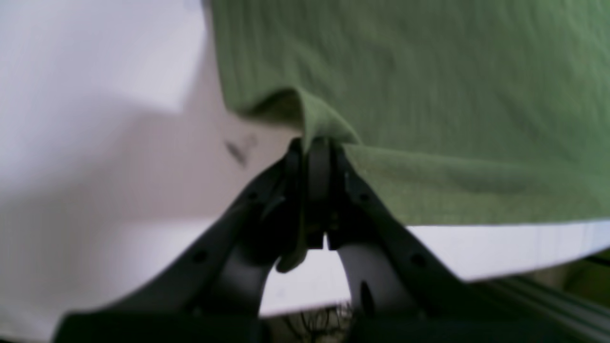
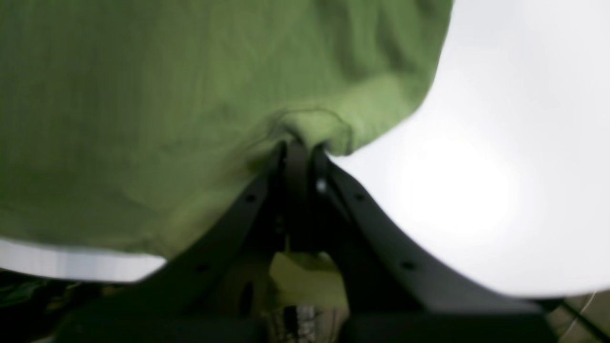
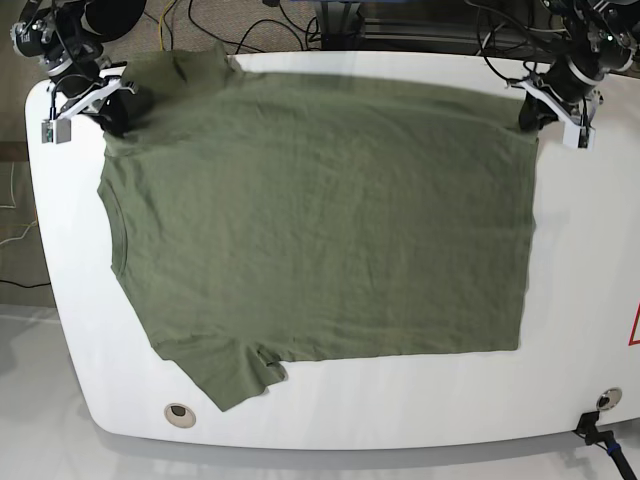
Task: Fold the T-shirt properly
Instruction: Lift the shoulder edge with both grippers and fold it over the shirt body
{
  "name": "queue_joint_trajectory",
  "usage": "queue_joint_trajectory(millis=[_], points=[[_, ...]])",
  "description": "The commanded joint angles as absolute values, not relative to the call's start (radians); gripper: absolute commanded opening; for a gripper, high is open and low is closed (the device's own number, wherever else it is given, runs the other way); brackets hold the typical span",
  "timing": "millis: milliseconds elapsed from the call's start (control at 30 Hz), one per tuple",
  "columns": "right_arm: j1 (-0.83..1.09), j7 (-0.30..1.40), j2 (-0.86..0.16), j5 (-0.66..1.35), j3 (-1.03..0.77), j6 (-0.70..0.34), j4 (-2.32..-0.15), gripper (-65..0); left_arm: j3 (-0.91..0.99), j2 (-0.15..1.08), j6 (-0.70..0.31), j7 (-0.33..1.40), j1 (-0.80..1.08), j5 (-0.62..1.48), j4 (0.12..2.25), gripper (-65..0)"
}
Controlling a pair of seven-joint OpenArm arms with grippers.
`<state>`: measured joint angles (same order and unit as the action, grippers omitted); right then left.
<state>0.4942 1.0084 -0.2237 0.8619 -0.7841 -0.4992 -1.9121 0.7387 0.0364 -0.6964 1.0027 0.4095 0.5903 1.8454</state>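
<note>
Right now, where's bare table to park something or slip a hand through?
Free: table strip between T-shirt side and near edge; narrower margin right of the shirt. Crowded: far corners, where the left tool and right tool pinch cloth.

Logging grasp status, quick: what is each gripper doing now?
Left gripper: closed on the olive-green cotton T-shirt.
Right gripper: closed on the same shirt.

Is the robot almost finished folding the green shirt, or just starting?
Just starting. The plain olive-green cotton T-shirt lies partly on the white table, its far edge lifted, with no fold in it. The left hand and right hand each pinch a far corner of the cloth. Every fold is still left to do.
</note>
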Motion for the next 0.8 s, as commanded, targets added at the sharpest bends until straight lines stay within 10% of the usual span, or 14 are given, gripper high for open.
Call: queue_joint_trajectory(millis=[0, 767], points=[[0.469, 1.02, -0.24, 0.872, -0.792, -0.504, -1.929, -65.0, 0.742, 0.044, -0.698, 0.987, 0.384, 0.604, 1.863, -65.0], [0.039, 1.046, -0.252, 0.794, -0.743, -0.504, -1.647, -65.0, 0.74, 0.077, -0.698, 1.096, 0.065, 0.599, 1.716, -65.0]])
